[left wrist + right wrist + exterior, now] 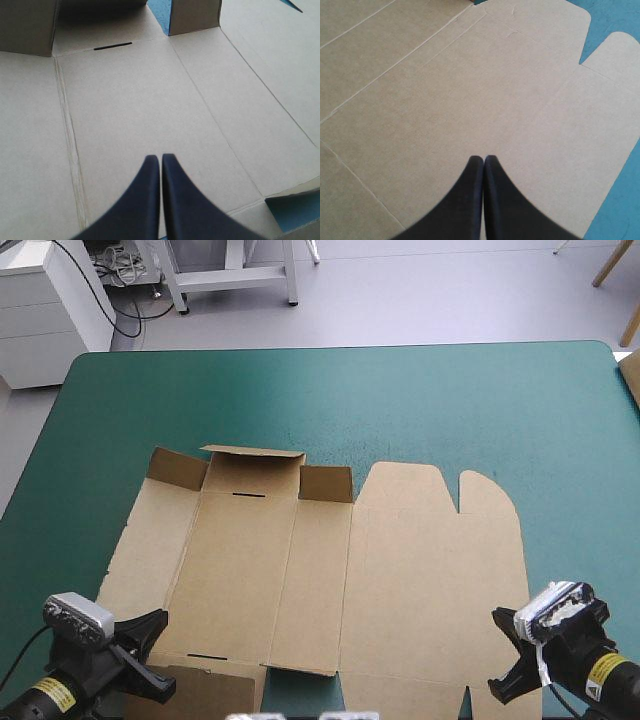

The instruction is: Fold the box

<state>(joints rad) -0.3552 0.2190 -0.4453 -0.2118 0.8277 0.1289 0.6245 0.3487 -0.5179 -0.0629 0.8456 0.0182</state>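
The brown box (330,570) lies as a cut sheet on the teal-green cover, mostly flat. Three short flaps (252,460) at its far edge stand partly raised; the lid panel (430,540) with rounded tabs lies flat on the right. My left gripper (150,650) hovers over the sheet's near left corner, shut, its tips (160,157) above a flat panel and pointing toward a slot (113,46). My right gripper (505,652) sits at the near right corner, shut (484,158), over the lid panel, holding nothing.
The teal-green cover (400,400) runs from the box's far edge to the table's far edge. A strip of cover (580,540) shows right of the lid. Small gaps of cover (295,210) appear at the sheet's near cut-outs.
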